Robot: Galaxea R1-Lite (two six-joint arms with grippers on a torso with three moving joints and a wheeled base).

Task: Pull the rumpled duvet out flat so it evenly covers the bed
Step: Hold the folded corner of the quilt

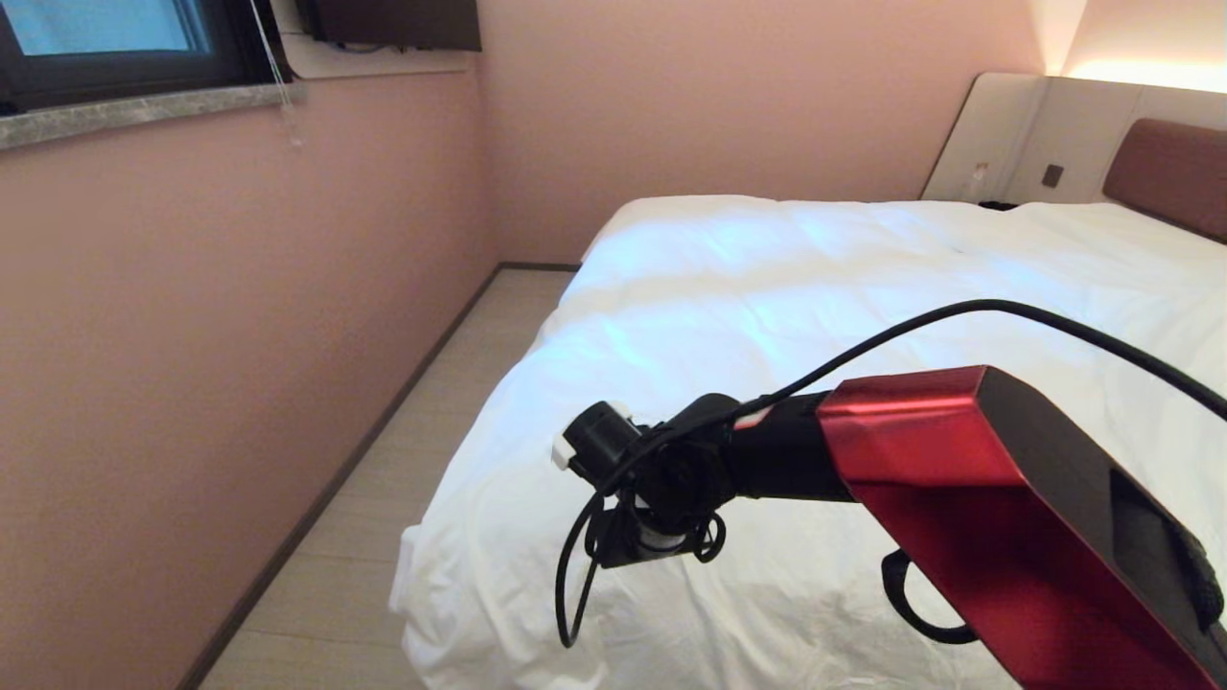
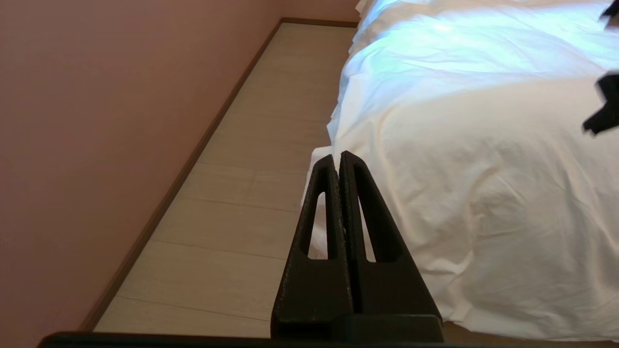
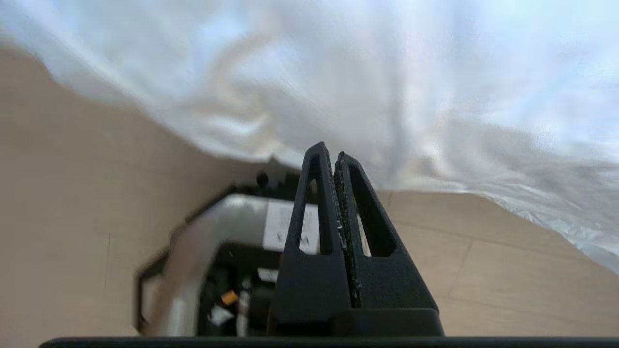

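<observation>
Your right gripper point(image 3: 333, 157), jaws pressed together and empty, hangs over the floor point(image 3: 72, 193) at the bed's near corner; the left gripper point(image 2: 337, 157) is likewise closed beside that corner. The duvet point(image 1: 767, 287) covers the bed point(image 1: 1165, 172) but sags there. Approaching with closed jaws would push the fabric, not grip it, and the cable point(image 1: 959, 311) may snag.

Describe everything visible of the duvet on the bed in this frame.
The duvet is a thick, puffy white quilt of soft, slightly creased fabric, spread across nearly the whole bed up to near the brown headboard. Its top lies mostly flat with shallow folds. At the near corner it spills over the edge and hangs crumpled towards the pale floor. Window light tints part of it bluish. No gripper holds it: the right gripper and the left gripper are both shut and empty.
</observation>
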